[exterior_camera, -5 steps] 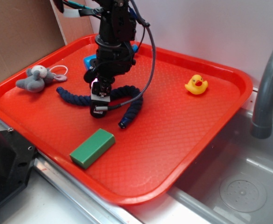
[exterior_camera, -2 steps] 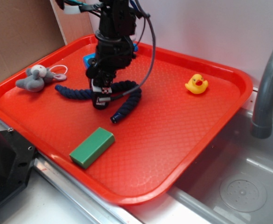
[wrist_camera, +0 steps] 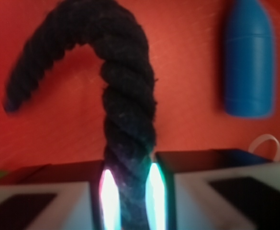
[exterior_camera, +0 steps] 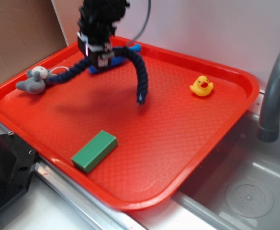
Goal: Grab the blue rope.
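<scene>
Rough twisted-fabric blue rope (wrist_camera: 128,120)

Exterior view: my black gripper (exterior_camera: 97,52) is motion-blurred, and my arm above it is cut off by the top edge. The bright-blue plastic bottle (exterior_camera: 112,63) is mostly hidden behind my gripper and the thick dark navy twisted rope (exterior_camera: 140,72).

Wrist view: the rope's lower length (wrist_camera: 130,182) disappears between my fingers (wrist_camera: 49,201), which the bottom edge crops. The rope's far end is blurred. A white loop (wrist_camera: 264,142) is partly hidden behind my finger.
</scene>
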You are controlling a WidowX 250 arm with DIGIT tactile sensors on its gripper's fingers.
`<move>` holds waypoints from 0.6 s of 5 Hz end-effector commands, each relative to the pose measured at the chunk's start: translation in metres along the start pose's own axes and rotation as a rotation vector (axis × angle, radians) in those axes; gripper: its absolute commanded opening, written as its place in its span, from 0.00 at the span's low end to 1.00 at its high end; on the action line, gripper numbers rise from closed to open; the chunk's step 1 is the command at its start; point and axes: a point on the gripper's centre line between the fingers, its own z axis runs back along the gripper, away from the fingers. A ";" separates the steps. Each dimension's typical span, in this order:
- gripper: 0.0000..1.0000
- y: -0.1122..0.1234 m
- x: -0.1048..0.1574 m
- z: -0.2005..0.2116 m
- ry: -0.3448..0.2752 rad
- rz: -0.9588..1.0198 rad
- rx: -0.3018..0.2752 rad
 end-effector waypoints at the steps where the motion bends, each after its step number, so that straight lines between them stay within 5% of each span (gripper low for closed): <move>1: 0.00 0.014 -0.035 0.112 -0.104 0.100 -0.061; 3: 0.00 0.016 -0.038 0.115 -0.114 0.113 -0.031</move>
